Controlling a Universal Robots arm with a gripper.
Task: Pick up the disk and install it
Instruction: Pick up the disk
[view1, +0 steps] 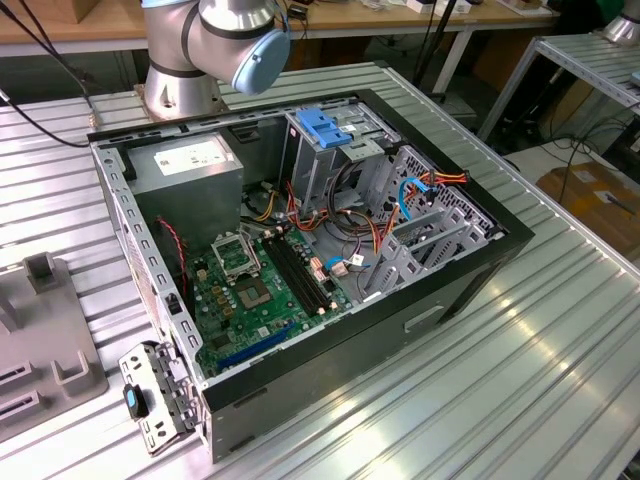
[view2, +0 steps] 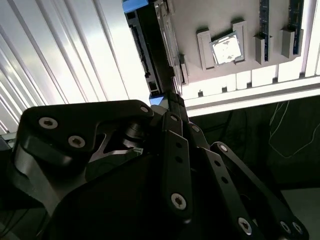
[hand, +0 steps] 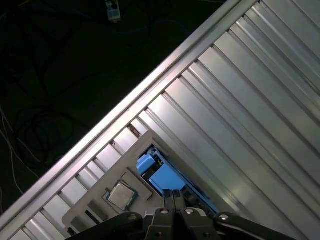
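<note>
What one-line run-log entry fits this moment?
gripper: over disk | disk: in grey tray | jaws: together | contact: unclear | computer case: open

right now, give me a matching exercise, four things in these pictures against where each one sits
Things:
1 disk
2 processor chip
3 motherboard
4 blue latch

Places:
a on top of the drive cage
b on the grey tray, right at the gripper
c flat inside the open computer case
d in a square pocket of the grey tray

Pairs: 1-b; 2-d; 3-c; 4-a
</note>
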